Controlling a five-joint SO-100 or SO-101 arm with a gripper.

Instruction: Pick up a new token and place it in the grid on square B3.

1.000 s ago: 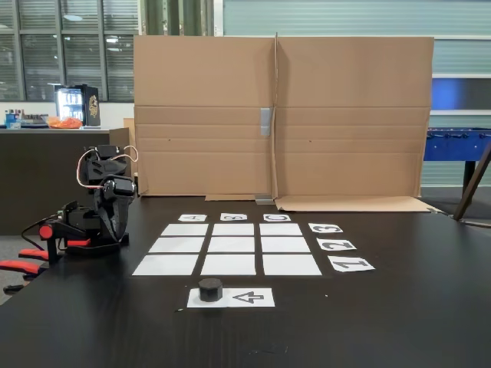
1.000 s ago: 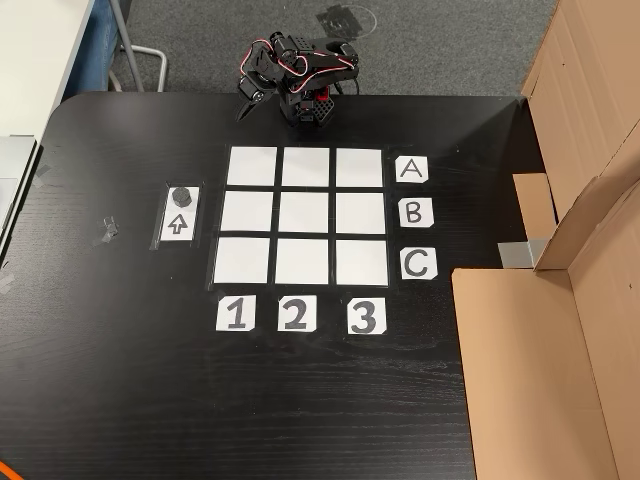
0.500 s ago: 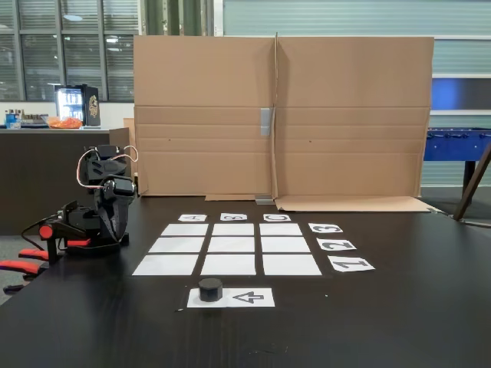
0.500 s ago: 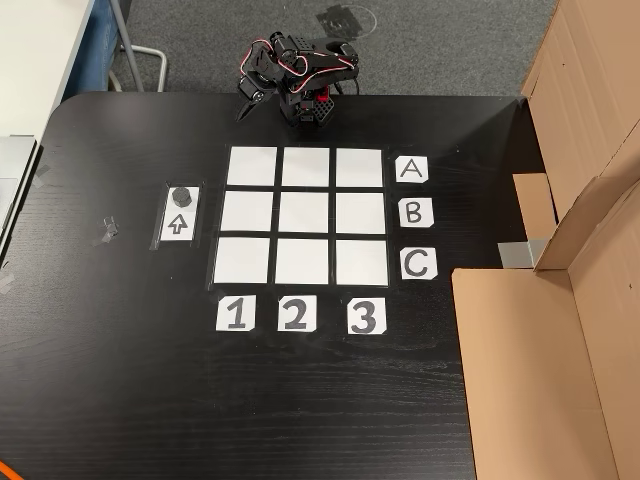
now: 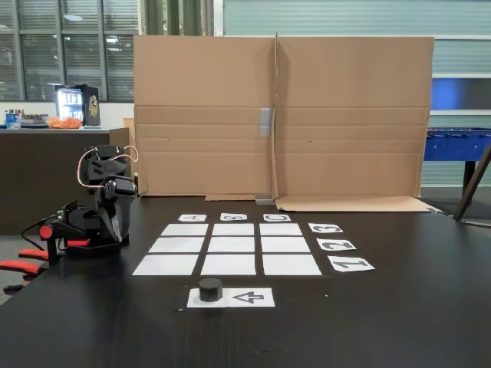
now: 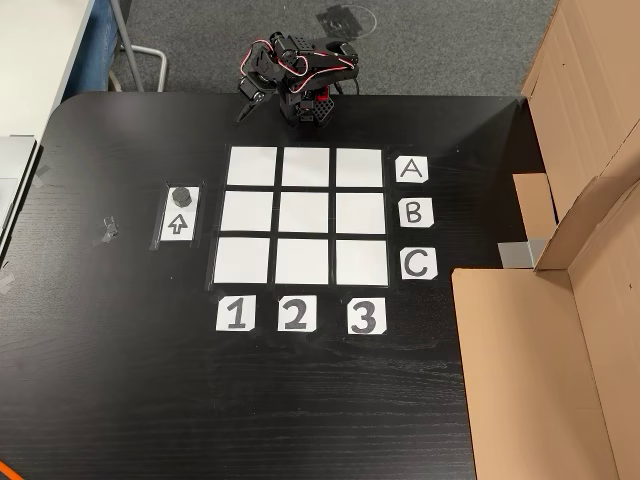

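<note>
Your arm (image 5: pixel 103 207), beside the grid (image 6: pixel 305 214), is black plastic with red and white cables looped on top and red clamps at its base.

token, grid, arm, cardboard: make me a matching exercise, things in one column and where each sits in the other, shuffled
Things:
1. token
2. square B3
3. gripper
4. cardboard sheet

Places, as the top-down fixed view shows them:
a. right edge of the table
b. on the paper strip, above the arrow outline
c. folded near the table's top edge, above the grid
d. middle row, beside label B

Pairs: 1-b, 2-d, 3-c, 4-a
</note>
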